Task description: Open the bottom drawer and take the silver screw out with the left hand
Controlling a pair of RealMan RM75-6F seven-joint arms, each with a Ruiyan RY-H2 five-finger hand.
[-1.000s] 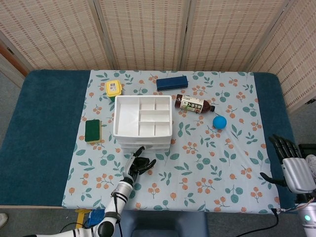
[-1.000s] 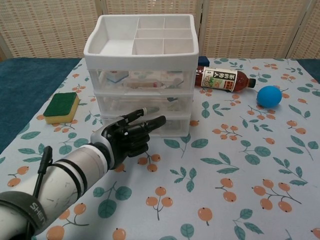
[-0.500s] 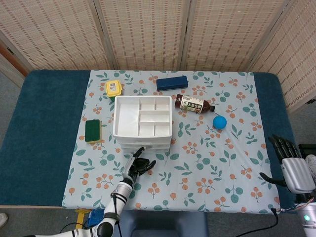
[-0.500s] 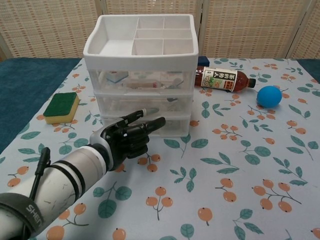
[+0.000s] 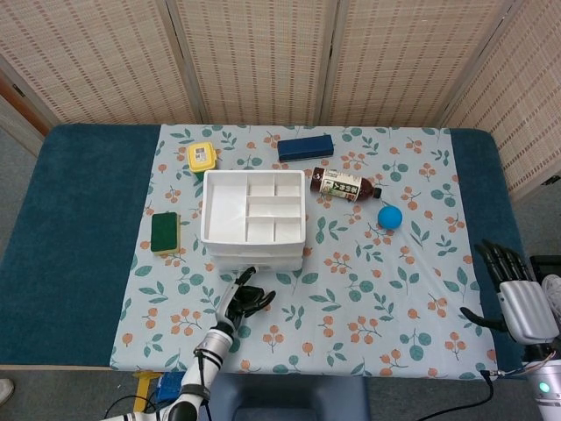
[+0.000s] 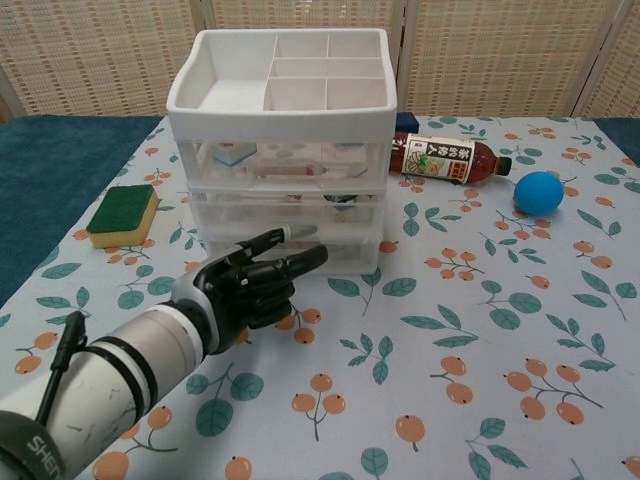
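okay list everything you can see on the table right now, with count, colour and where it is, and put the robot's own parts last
drawer unit: one, white and clear, centre of the cloth
sponge: one, green and yellow, left of the unit
yellow box: one, behind the unit's left corner
blue box: one, dark blue, far side
bottle: one, brown, lying right of the unit
ball: one, blue, right of the bottle
left hand: black, fingers at the middle drawer front
right hand: black and silver, right table edge

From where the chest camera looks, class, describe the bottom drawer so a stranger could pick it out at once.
Find the white drawer unit on the floral cloth. The bottom drawer is the lowest of three clear fronts, the one below the drawer the left hand is pulling.
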